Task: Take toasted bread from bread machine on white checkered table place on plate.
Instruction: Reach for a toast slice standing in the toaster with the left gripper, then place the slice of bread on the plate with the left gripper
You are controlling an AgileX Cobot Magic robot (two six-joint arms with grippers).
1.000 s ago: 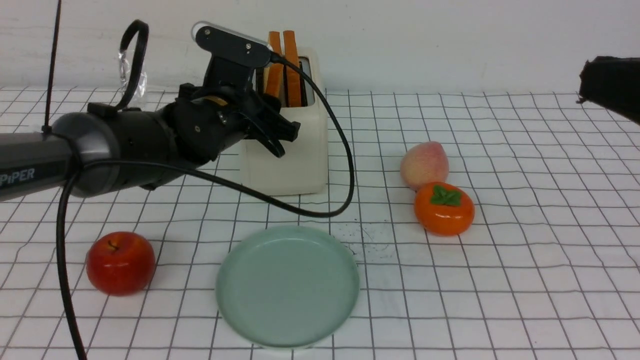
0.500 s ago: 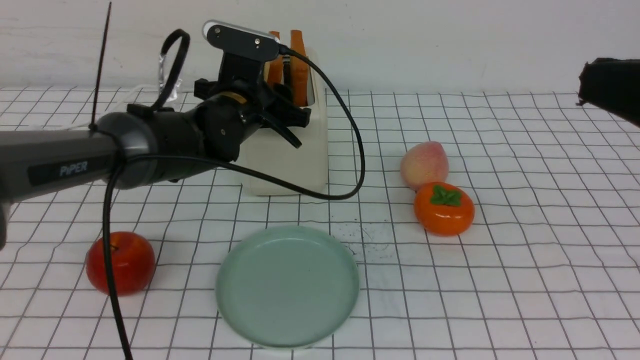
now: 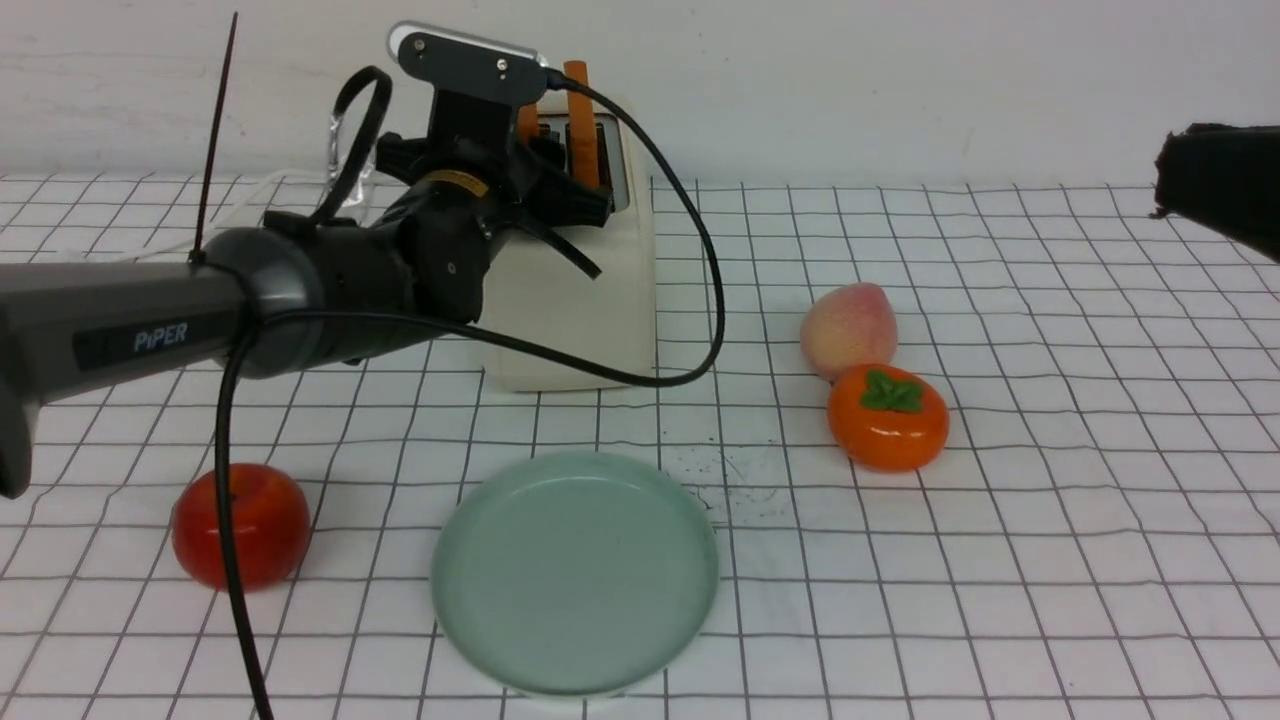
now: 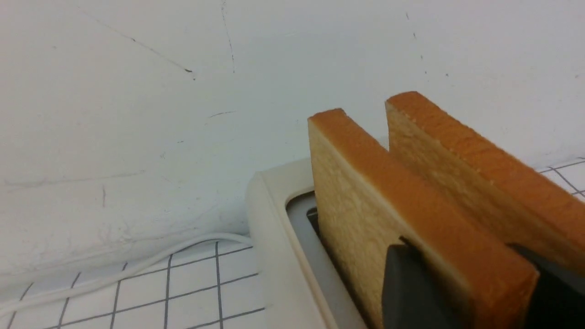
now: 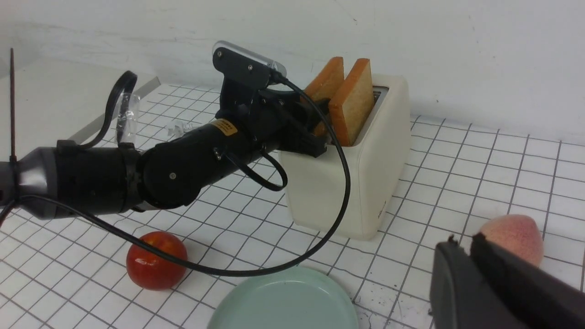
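The left end effector [image 4: 461, 256] straddles the near toast slice [image 4: 365, 192] standing in the toaster [image 3: 590, 300]; whether it is pinching, I can't tell. This looks like the grasping step, and next comes a firm squeeze and a straight lift above the toaster. The arm [image 3: 120, 330] reads "PiPER"; the toaster's lettering is unreadable.

white checkered table [image 3: 1050, 560]; w/ bread machine [image 3: 590, 320], plate [image 3: 575, 570], apple [image 3: 240, 525], peach [image 3: 848, 328], persimmon [image 3: 888, 420]

Rough toasted bread [image 4: 356, 219]; bread machine [image 4: 269, 237] seemingly plastic.
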